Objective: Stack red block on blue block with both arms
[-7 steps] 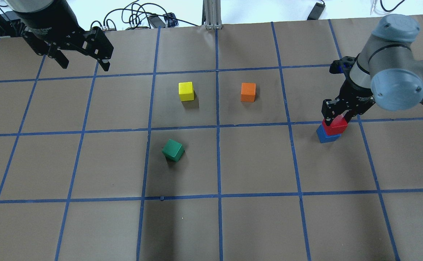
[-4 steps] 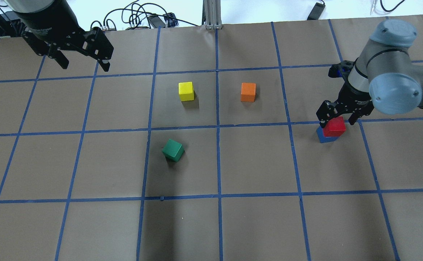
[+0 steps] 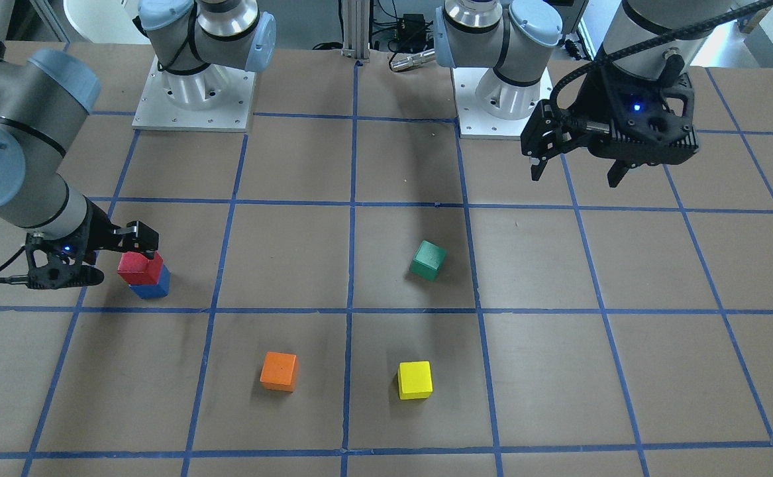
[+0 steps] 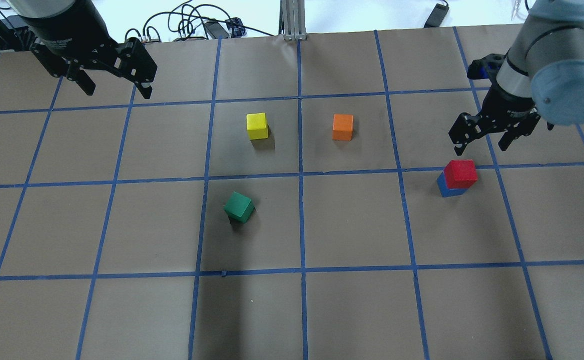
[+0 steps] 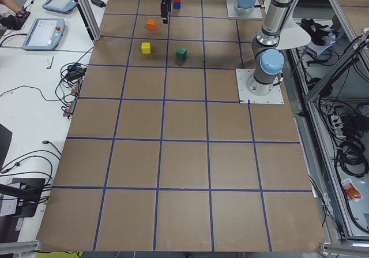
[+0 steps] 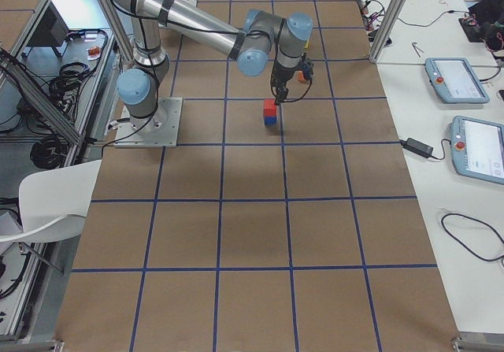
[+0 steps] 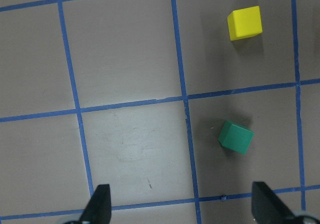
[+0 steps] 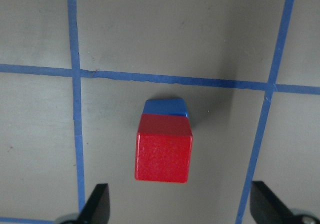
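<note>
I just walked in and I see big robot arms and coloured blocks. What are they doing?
The robot is stacking blocks. The red block sits on top of the blue block, a little off-centre. The right gripper hangs open just above the stack and touches nothing. The left gripper is open too, far off on the other side of the table. The green block, the yellow block and the orange block lie apart on their own.
</note>
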Tool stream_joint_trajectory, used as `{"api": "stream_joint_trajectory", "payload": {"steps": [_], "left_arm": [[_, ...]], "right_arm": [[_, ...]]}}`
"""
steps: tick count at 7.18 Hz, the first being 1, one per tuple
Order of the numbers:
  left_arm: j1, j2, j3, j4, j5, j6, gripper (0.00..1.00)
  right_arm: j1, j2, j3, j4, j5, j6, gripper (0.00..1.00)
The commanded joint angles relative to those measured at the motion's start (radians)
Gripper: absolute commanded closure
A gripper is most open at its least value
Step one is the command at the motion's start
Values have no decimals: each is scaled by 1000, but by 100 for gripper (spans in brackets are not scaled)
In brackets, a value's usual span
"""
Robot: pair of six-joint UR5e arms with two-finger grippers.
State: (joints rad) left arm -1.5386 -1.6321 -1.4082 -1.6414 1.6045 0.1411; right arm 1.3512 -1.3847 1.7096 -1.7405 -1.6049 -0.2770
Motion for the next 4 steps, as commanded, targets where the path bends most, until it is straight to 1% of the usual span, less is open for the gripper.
{"api": "stream_joint_trajectory", "payload": {"steps": [1, 2, 4], "left_arm": [[0, 1, 0, 0, 0, 0, 0], [0, 1, 0, 0, 0, 0, 0], [0, 1, 0, 0, 0, 0, 0]], "right_arm": [[113, -32, -117, 132, -7, 167, 0], [162, -55, -131, 145, 2, 221, 0], [221, -112, -130, 166, 3, 231, 0]]}}
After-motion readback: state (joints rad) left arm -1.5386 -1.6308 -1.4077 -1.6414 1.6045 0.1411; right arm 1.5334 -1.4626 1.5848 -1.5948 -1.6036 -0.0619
